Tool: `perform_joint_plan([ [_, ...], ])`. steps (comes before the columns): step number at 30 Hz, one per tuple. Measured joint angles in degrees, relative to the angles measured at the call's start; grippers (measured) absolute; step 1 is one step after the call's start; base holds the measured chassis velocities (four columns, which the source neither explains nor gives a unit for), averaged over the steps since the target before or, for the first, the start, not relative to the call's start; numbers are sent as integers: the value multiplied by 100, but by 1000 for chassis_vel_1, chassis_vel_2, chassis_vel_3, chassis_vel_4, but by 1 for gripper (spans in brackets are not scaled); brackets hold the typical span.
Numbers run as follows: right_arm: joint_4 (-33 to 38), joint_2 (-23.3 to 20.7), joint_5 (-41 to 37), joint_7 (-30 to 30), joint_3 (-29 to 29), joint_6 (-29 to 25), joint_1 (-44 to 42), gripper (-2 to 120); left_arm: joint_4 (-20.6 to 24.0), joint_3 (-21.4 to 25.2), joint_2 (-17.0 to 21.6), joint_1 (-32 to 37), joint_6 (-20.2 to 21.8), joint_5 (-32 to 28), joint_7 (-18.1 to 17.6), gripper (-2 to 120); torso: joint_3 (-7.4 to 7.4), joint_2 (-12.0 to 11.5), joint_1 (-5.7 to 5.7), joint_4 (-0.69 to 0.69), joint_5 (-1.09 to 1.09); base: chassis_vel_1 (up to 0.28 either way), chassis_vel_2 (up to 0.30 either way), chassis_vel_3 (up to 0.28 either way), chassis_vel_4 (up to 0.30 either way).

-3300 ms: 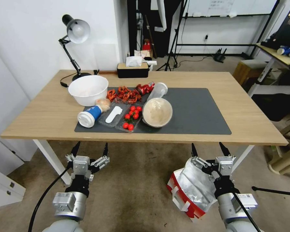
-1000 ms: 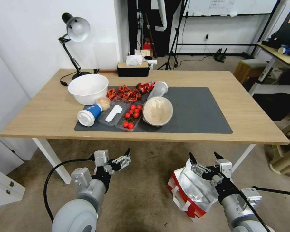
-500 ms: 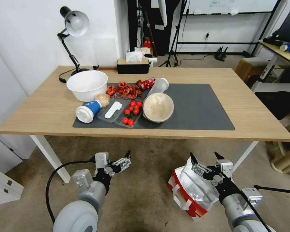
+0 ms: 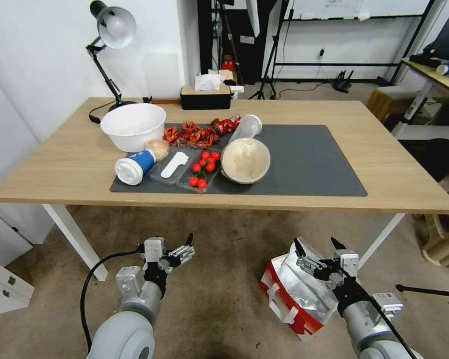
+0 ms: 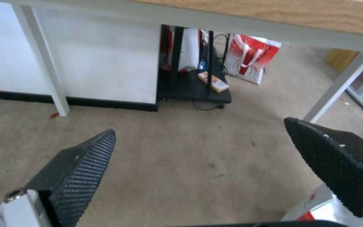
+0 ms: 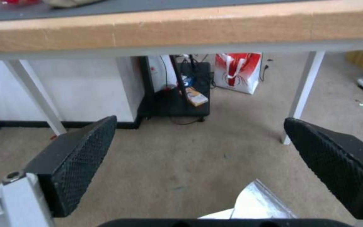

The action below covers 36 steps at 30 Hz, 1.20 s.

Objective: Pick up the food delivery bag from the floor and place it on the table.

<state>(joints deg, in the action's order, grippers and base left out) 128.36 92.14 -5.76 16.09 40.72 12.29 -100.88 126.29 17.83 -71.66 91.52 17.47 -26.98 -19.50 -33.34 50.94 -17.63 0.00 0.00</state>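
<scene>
Since the earlier frame, the left claw (image 4: 177,248) has been turned toward three o'clock and lowered; its fingers are spread apart. The right claw (image 4: 317,249), likewise spread, hovers over the food delivery bag (image 4: 297,289), ungrasped on the stained floor (image 4: 219,304). Lifting and placing remain. The counter (image 4: 399,174) is crowded at ten o'clock.

No words, numbers or brand names can be read anywhere. The red and white shopping bag (image 6: 237,72) standing on the floor beyond the desk carries a white crayfish-like picture, but no lettering on it can be made out. The whiteboard (image 4: 344,9) on the far wall has some faint dark writing, too small to read. The blue cup (image 4: 134,167) lying on the desk shows no legible print.
</scene>
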Motion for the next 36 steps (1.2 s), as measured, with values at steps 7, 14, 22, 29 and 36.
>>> perform_joint_plan([
  [7,-50,0,4,22,5,-44,-6,100,-10,3,1,22,-37,14,-9,100,107,-179,74,0,0,0,0,0,0],
  [14,-54,0,8,34,8,-49,6,100,9,15,-6,53,-11,17,-26,100,211,-363,156,0,0,0,0,0,0],
  [22,-94,0,29,59,23,-40,20,100,27,32,-19,76,4,44,19,100,300,-516,218,0,0,0,0,0,0],
  [29,-142,0,77,70,24,-27,18,100,34,33,-36,101,7,60,32,100,394,-674,282,0,0,0,0,0,0],
  [36,-164,0,107,101,24,-19,45,100,33,26,-57,131,-22,98,40,100,527,-902,376,0,0,0,0,0,0],
])
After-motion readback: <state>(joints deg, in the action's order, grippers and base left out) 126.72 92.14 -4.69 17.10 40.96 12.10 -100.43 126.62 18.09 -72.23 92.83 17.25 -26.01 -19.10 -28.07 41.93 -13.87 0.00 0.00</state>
